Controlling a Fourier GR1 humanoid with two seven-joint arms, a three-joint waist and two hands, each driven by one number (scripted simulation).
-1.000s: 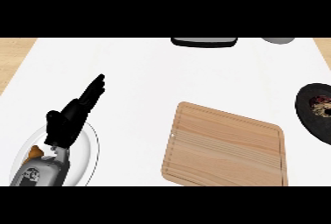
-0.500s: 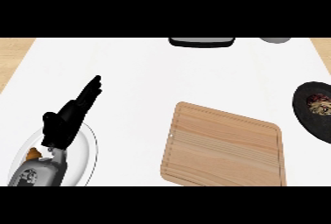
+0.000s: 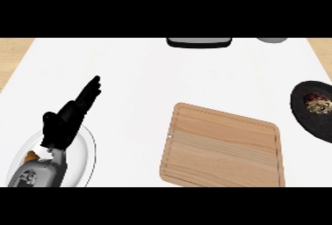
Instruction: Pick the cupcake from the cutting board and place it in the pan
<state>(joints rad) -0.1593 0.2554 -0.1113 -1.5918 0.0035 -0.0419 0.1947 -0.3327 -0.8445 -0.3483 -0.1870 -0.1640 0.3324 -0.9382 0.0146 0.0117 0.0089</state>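
Cupcake (image 3: pixel 317 103): already in pan (image 3: pixel 304 115), counter's right edge; cutting board (image 3: pixel 224 147): bare, mid-counter toward near edge; my left hand (image 3: pixel 68 117): fingers straight, holding nothing, above plate (image 3: pixel 83 163) at near-left corner; right hand unseen; placing looks done.

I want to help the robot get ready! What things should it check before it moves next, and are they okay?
1. Cupcake in the pan: ok, it sits inside, at the view's right edge.
2. Cutting board has nothing left on it: ok.
3. Left hand holds nothing: ok, fingers straight, above the white plate.
4. Right hand out of the way: cannot tell, it is not in view.
5. Whole pan on the counter: cannot tell, the picture's edge cuts it off.
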